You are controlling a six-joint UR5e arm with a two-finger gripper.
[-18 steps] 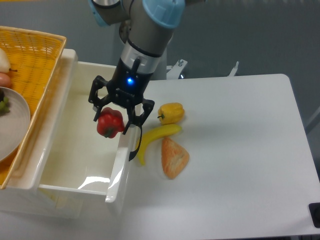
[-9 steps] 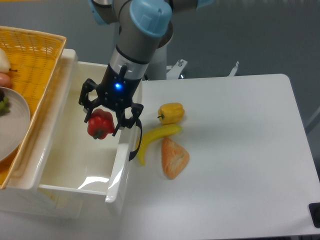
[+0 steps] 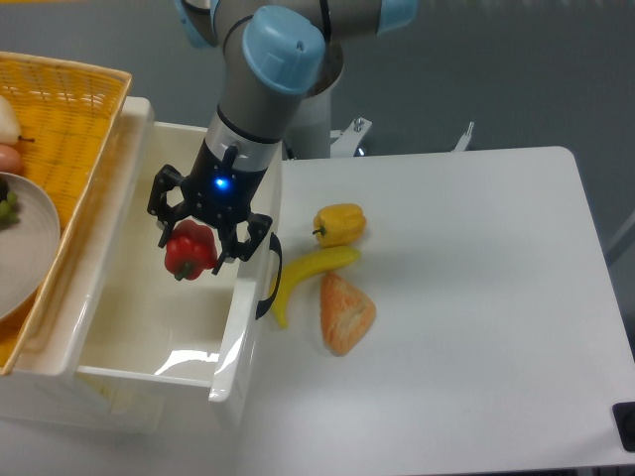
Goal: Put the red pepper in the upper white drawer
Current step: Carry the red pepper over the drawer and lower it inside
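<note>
The glossy red pepper (image 3: 190,252) hangs between the black fingers of my gripper (image 3: 194,243), which is shut on it. It is held above the inside of the upper white drawer (image 3: 149,337), which stands pulled out at the left of the table. The pepper sits over the drawer's middle, left of its front wall with the dark curved handle (image 3: 268,283). The drawer's floor below shows bare and shiny.
A yellow bell pepper (image 3: 340,223), a banana (image 3: 308,273) and an orange-tan bread piece (image 3: 345,312) lie on the white table just right of the drawer front. A yellow wicker basket (image 3: 74,119) with a plate and fruit overlaps the drawer's left side.
The gripper has carried the red pepper leftward, from near the drawer's front wall to over the drawer's middle, and slightly lower.
</note>
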